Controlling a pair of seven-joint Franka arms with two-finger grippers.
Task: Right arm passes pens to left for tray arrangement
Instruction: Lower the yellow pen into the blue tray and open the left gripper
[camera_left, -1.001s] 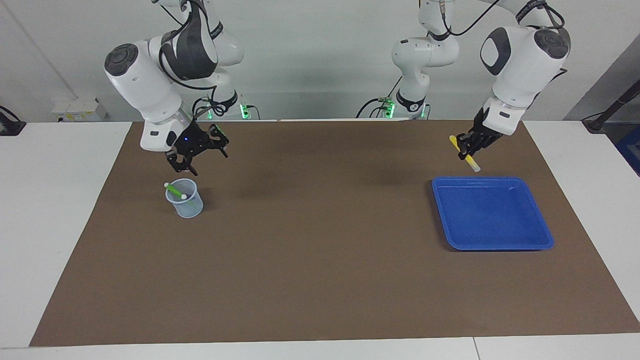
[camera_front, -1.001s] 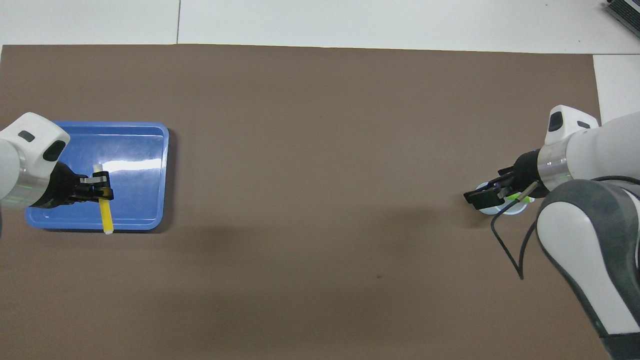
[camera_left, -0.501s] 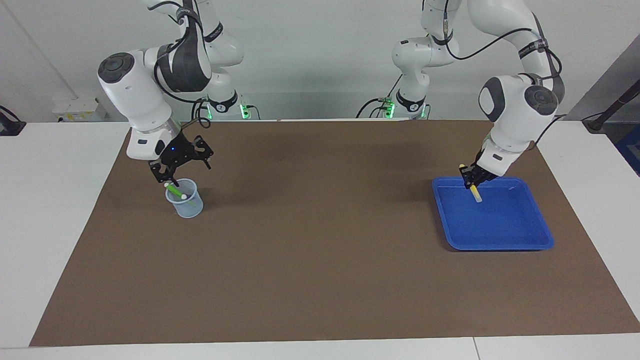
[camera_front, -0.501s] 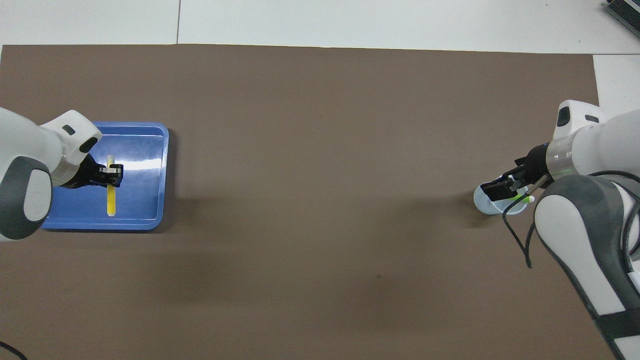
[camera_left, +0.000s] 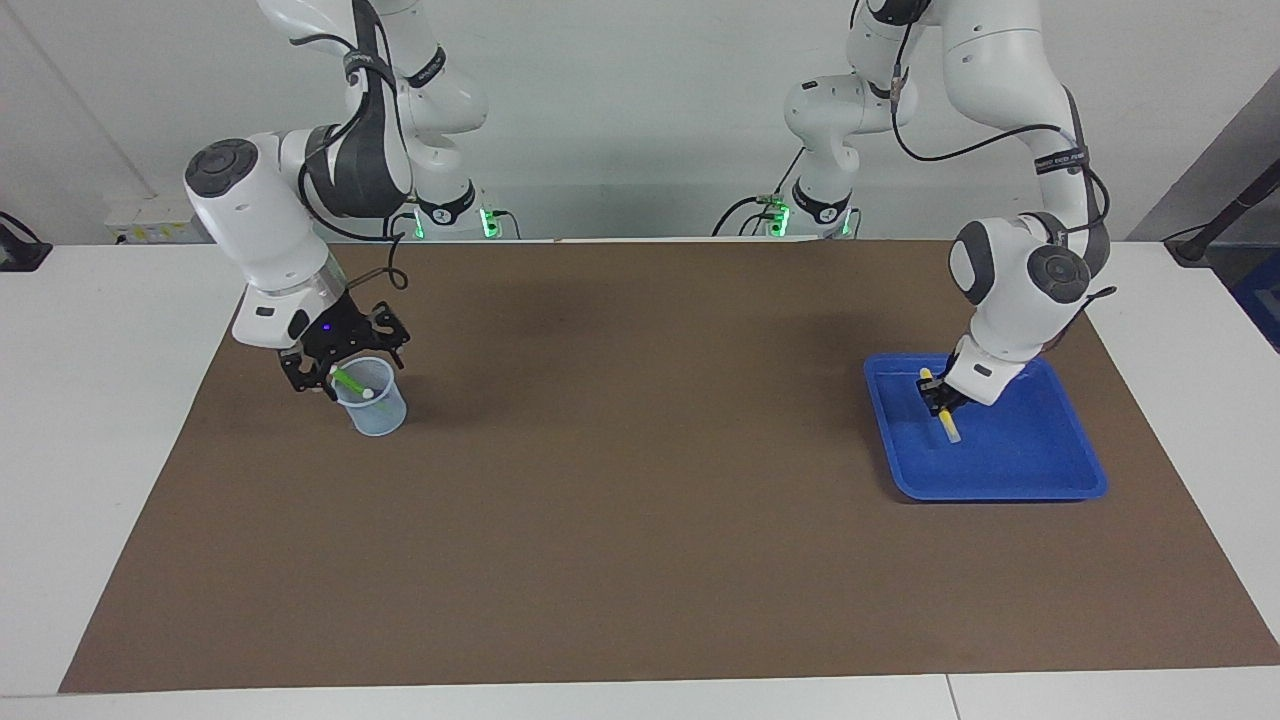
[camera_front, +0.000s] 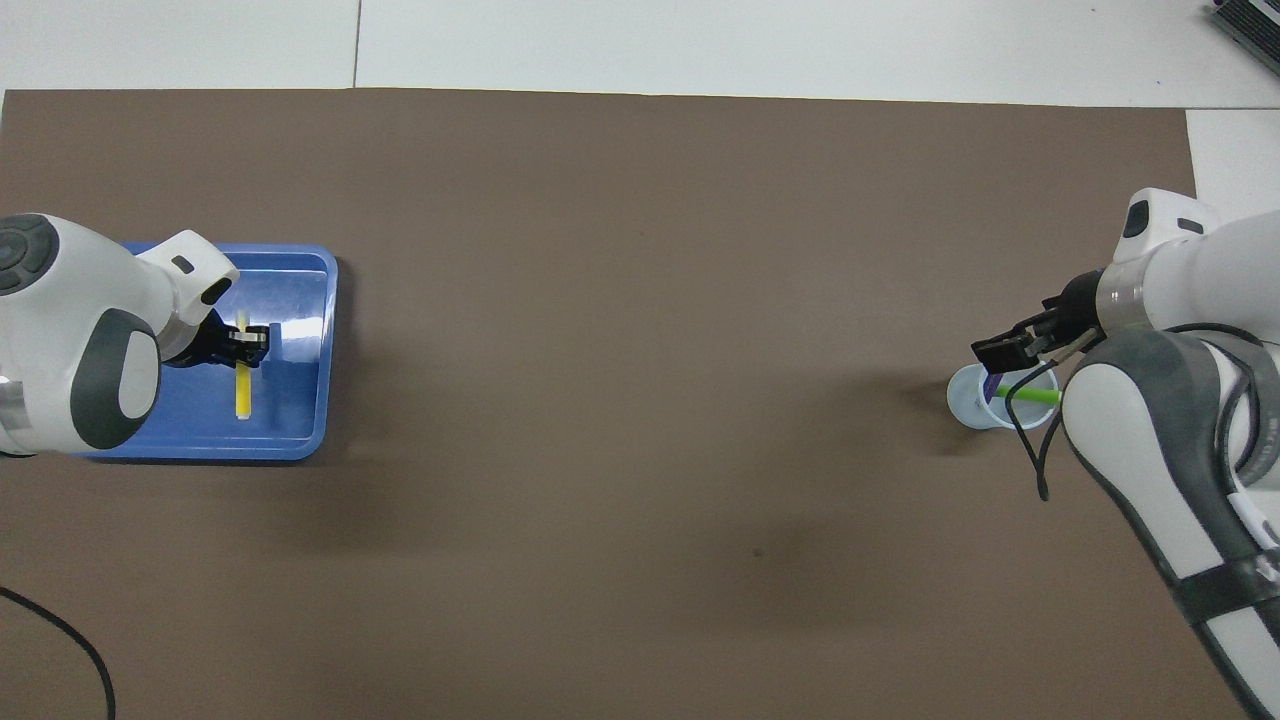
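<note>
Descent is the change: the left gripper (camera_left: 941, 402) has dropped from above the tray's rim into the blue tray (camera_left: 1040, 475), fingers pinching the yellow pen (camera_left: 948, 425), whose tip nears the floor. Release looks next. The right gripper (camera_left: 340, 362), fingers spread, has sunk toward the cup (camera_left: 375, 410) holding the green pen (camera_left: 350, 381).

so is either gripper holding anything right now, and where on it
The left gripper holds the yellow pen near its upper end, over the blue tray. The right gripper is open at the cup, holding nothing.
</note>
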